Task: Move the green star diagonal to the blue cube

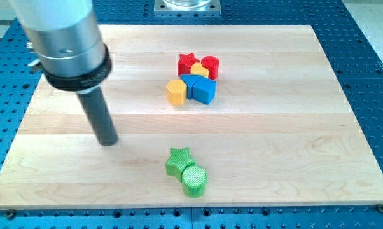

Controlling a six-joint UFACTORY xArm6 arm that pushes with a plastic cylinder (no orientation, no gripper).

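Observation:
The green star (177, 161) lies near the view's bottom centre, touching a green cylinder (194, 180) at its lower right. The blue cube (204, 91) sits in a cluster above the centre, well above the star. My tip (107, 142) rests on the board to the left of the green star, apart from it by a wide gap, and far to the lower left of the blue cube.
Around the blue cube are a red star (188, 63), a red cylinder (210, 65), a yellow block (199, 70), a yellow hexagonal block (176, 92) and a second blue block (189, 83). The wooden board (306, 127) lies on a blue perforated table.

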